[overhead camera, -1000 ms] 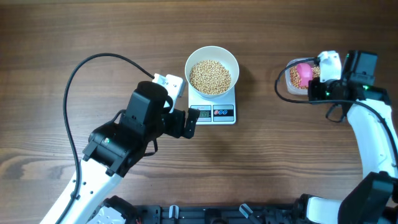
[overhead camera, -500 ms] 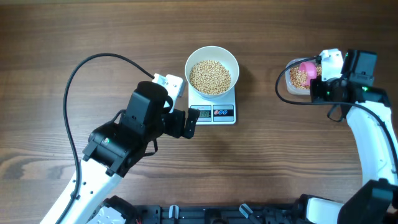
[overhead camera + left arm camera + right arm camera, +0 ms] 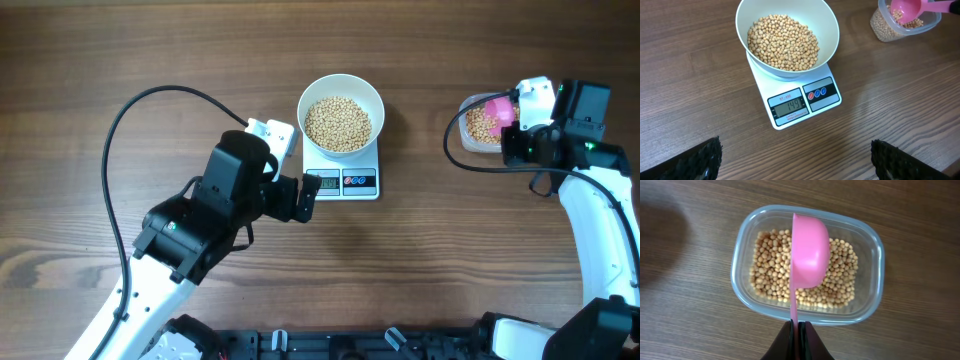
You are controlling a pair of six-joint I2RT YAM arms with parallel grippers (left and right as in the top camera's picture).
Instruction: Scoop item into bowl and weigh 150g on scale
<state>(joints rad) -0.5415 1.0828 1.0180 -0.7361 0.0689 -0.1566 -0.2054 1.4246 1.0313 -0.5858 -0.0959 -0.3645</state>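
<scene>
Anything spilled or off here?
All beans are in bowl or tub; none on the table. The bowl sits on the scale. Only oddity: pink scoop, in the right gripper, rolled sideways over the tub.

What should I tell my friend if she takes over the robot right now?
Left end effector: open, empty, by the front of the scale.
Right end effector: shut on the handle of the pink scoop, which is tipped on its side above the clear tub of beans.
The bowl, holding beans, sits on the scale. The display looks like 149.
Done: nearly all the scooping.
Left: probably just a few more beans to reach 150.
</scene>
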